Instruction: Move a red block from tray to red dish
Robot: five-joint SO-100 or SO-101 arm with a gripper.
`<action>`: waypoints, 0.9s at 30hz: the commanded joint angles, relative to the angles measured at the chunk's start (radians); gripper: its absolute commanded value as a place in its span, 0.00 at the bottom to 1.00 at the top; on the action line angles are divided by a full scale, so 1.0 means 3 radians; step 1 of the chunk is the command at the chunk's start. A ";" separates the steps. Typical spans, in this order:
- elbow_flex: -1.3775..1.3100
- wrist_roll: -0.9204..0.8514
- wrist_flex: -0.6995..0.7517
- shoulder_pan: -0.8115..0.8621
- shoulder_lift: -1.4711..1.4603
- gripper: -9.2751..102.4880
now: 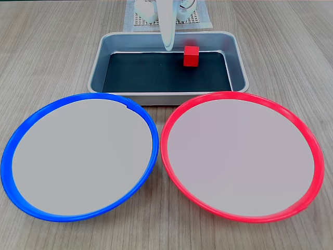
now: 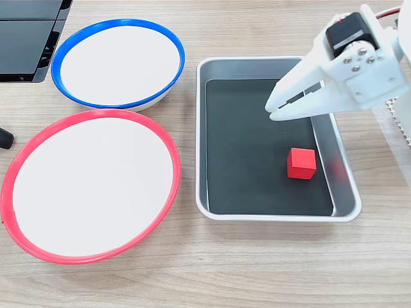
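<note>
The white two-finger gripper (image 2: 272,110), slightly spread and holding nothing, hangs over the silver-grey metal tray (image 2: 343,172). The small red block (image 2: 301,163) rests inside (untouched). The round red-rimmed dish (image 2: 26,167) lies beside the tray.

My read: robot test bench in lab or office-type room, not home kitchen. Evidence: pale wood-grain laminate tabletop (image 1: 291,47), bare and clean. White 3D-printed-looking arm with exposed servo and screws, gripper (image 2: 275,110) hanging over metal tray (image 2: 343,192). Arm base at far edge in a fixed view sits on white mesh mat (image 1: 200,20). Colour-coded props laid out neatly: blue-rimmed dish (image 1: 31,122), red dish (image 1: 307,140), red block (image 1: 191,55). Dark flat equipment (image 2: 29,38) at table corner, type unclear.
</note>
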 commanded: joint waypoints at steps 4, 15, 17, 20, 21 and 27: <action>-0.0665 -0.1457 0.0164 0.0010 -0.0343 0.08; -0.3048 -0.3411 0.2040 -0.0404 -0.3017 0.08; -0.3160 -0.3513 0.2132 -0.0450 -0.3395 0.15; -0.3094 -0.3855 0.2071 -0.0455 -0.3733 0.24; -0.3042 -0.4029 0.2030 -0.0455 -0.3820 0.29; -0.2710 -0.4694 0.1554 -0.0455 -0.4096 0.32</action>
